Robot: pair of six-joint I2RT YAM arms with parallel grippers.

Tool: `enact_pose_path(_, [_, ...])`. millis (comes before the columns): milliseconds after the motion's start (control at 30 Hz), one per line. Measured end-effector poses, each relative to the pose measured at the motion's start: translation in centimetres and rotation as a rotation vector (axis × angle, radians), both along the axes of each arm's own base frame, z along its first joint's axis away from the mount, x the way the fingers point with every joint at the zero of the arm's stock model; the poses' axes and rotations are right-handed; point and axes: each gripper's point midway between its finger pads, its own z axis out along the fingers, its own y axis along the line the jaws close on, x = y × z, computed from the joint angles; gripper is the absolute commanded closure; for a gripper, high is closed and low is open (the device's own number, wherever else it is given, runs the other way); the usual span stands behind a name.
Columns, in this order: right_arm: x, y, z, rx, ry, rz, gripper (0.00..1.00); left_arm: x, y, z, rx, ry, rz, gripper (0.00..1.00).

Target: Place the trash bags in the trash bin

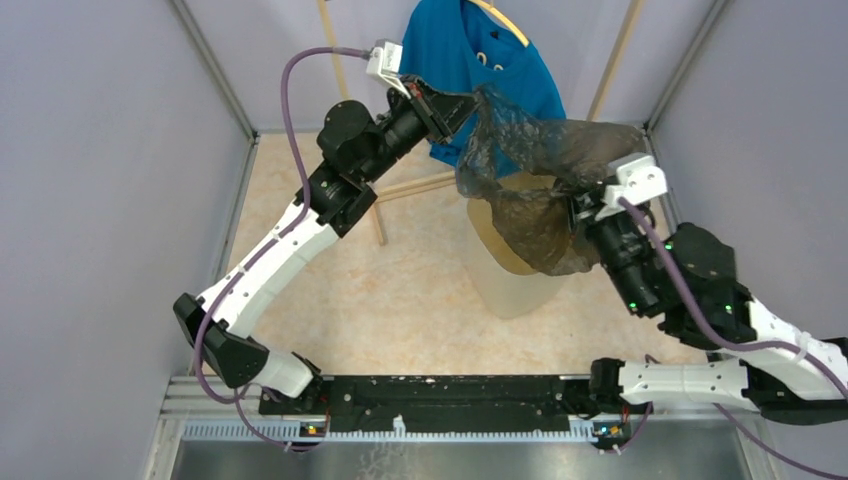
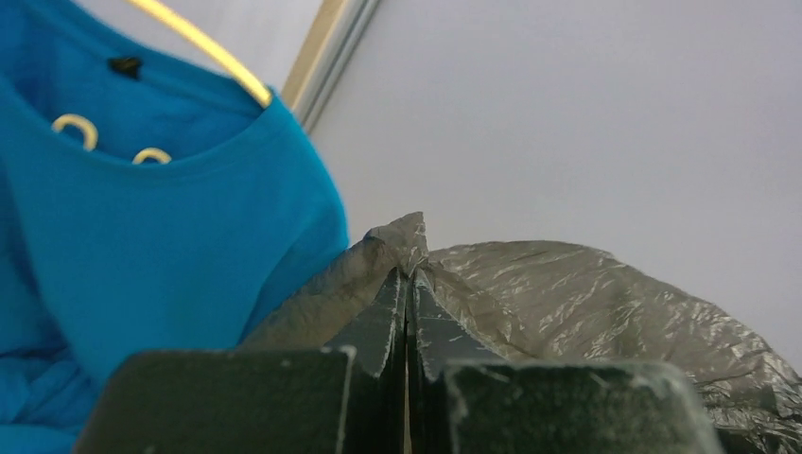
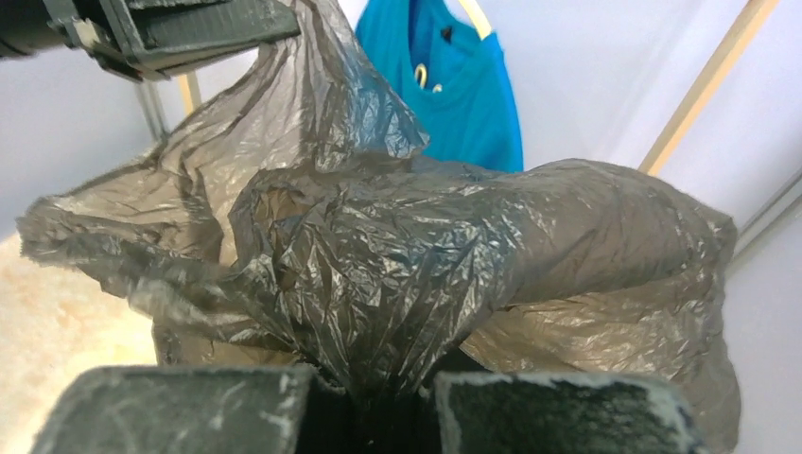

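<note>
A thin, crinkly, translucent grey-brown plastic bag [image 1: 540, 160] hangs stretched above the tapered cream-beige plastic bin [image 1: 515, 285].
The left gripper [image 1: 468, 108] and right gripper [image 1: 578, 208] each clamp its edge; the bin stands near the table's [image 1: 330, 300] middle, right of centre.

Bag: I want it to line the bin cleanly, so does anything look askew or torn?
No tear shows. The bag is bunched, not spread: left end effector and right end effector each pinch a crumpled fold, and it sags lopsidedly over the right rim of the bin.
</note>
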Motion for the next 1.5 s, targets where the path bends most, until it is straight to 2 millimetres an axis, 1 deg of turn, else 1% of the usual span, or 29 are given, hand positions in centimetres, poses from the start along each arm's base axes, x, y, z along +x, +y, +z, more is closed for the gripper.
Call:
enact_pose_path(100, [1.4,1.1,-2.0,-0.047,0.037,-0.025,1.00,0.6,0.5,-2.2,0.051,0.031,0.050,1.00])
enact_pose_path(200, [3.7,1.9,-4.2,-0.071,0.104,-0.034,1.00,1.1,1.5,-3.9,0.098,0.059,0.108,1.00])
enact_pose_path(233, [4.2,2.5,-5.0,-0.076,0.130,-0.017,1.00,1.2,1.9,-4.4,0.113,0.067,0.133,1.00])
enact_pose_path(300, [4.6,4.3,-6.6,-0.091,0.186,0.048,1.00,1.2,3.1,-5.1,0.136,0.078,0.185,1.00])
enact_pose_path(367, [4.3,6.4,-8.1,-0.101,0.240,0.137,1.00,0.9,4.6,-5.2,0.152,0.077,0.239,1.00])
enact_pose_path(433, [3.7,8.3,-8.8,-0.087,0.281,0.227,1.00,0.4,6.1,-4.8,0.154,0.065,0.285,1.00])
enact_pose_path(467, [3.4,8.9,-9.0,-0.076,0.295,0.254,1.00,0.1,7.0,-4.4,0.151,0.053,0.308,1.00])
enact_pose_path(533, [3.0,9.5,-9.0,-0.055,0.312,0.286,1.00,-0.4,8.0,-3.5,0.143,0.034,0.334,1.00])
enact_pose_path(633, [3.3,9.2,-8.9,-0.015,0.327,0.281,1.00,-1.0,8.8,-2.6,0.132,0.011,0.349,1.00])
enact_pose_path(700, [4.5,8.0,-9.0,0.015,0.343,0.235,1.00,-1.0,8.7,-2.6,0.133,0.010,0.346,1.00])
enact_pose_path(800, [7.0,5.0,-9.8,0.045,0.369,0.114,1.00,-0.4,7.6,-3.6,0.150,0.026,0.318,1.00])
enact_pose_path(867, [8.2,3.1,-11.0,0.045,0.399,0.036,1.00,0.1,6.2,-4.7,0.160,0.044,0.275,1.00])
enact_pose_path(900, [8.7,2.1,-11.7,0.044,0.416,0.001,1.00,0.4,5.3,-5.5,0.170,0.060,0.246,1.00])
enact_pose_path(1000, [9.5,0.5,-13.8,0.042,0.463,-0.045,1.00,1.2,2.9,-8.0,0.193,0.117,0.168,1.00])
enact_pose_path(1033, [9.6,0.2,-14.9,0.045,0.491,-0.046,1.00,1.4,2.3,-8.7,0.201,0.134,0.151,1.00])
enact_pose_path(1067, [9.6,0.2,-15.8,0.045,0.514,-0.040,1.00,1.5,1.7,-9.5,0.207,0.154,0.129,1.00])
enact_pose_path(1133, [9.4,0.7,-17.4,0.044,0.559,-0.005,1.00,1.5,1.0,-10.4,0.213,0.179,0.099,1.00])
enact_pose_path(1267, [9.0,2.7,-20.6,0.046,0.660,0.085,1.00,1.1,0.9,-10.5,0.199,0.189,0.077,1.00])
enact_pose_path(1333, [9.1,3.4,-22.3,0.038,0.710,0.103,1.00,0.8,1.0,-11.1,0.198,0.199,0.074,1.00])
enact_pose_path(1500, [10.1,4.4,-26.2,0.004,0.808,0.097,1.00,0.5,1.1,-14.3,0.232,0.256,0.069,1.00])
